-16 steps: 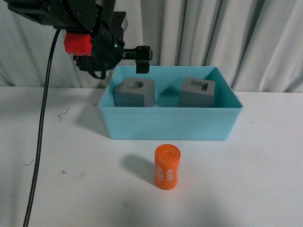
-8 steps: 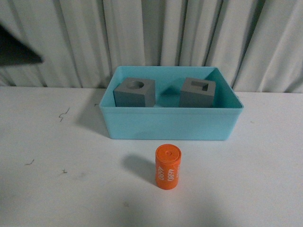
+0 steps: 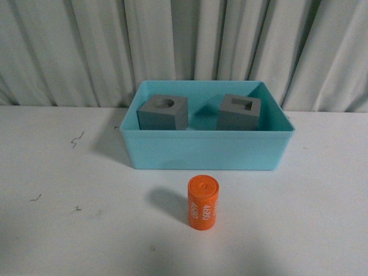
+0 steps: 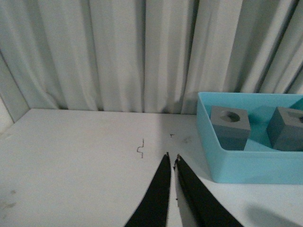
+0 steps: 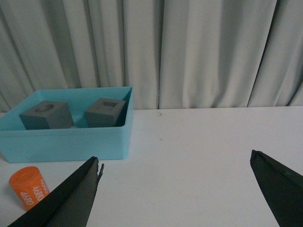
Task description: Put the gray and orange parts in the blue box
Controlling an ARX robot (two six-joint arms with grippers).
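Orange cylinder (image 3: 203,203), short and smooth: it stands upright on the white tabletop (image 3: 69,218), near the front wall of the light turquoise-blue shallow plastic box (image 3: 207,150) but apart from it and outside it. Its flat top has a raised rim with a small mark near the centre. White digits reading "4680" run lengthwise along its side. A second row beside them reads the same. A soft shadow falls on the tabletop to its left.

Both matte gray cubes lie inside the box, toward its back wall, with a clear gap between them. The gray cube with a round recess (image 3: 163,112) sits on the left side. The gray cube with a rectangular recess (image 3: 240,112) sits on the right. Both recesses face upward. Whether either cube touches the back wall cannot be told.

A pale pleated curtain (image 3: 86,52) hangs behind the table.

Neither of my arms shows in the front view. My left gripper (image 4: 171,158) has its dark fingers drawn together, only a sliver between the tips, with nothing grasped. It is over bare tabletop beside the box, not touching it. My right gripper (image 5: 175,160) is spread wide and empty, over bare tabletop well apart from the box and the cylinder.
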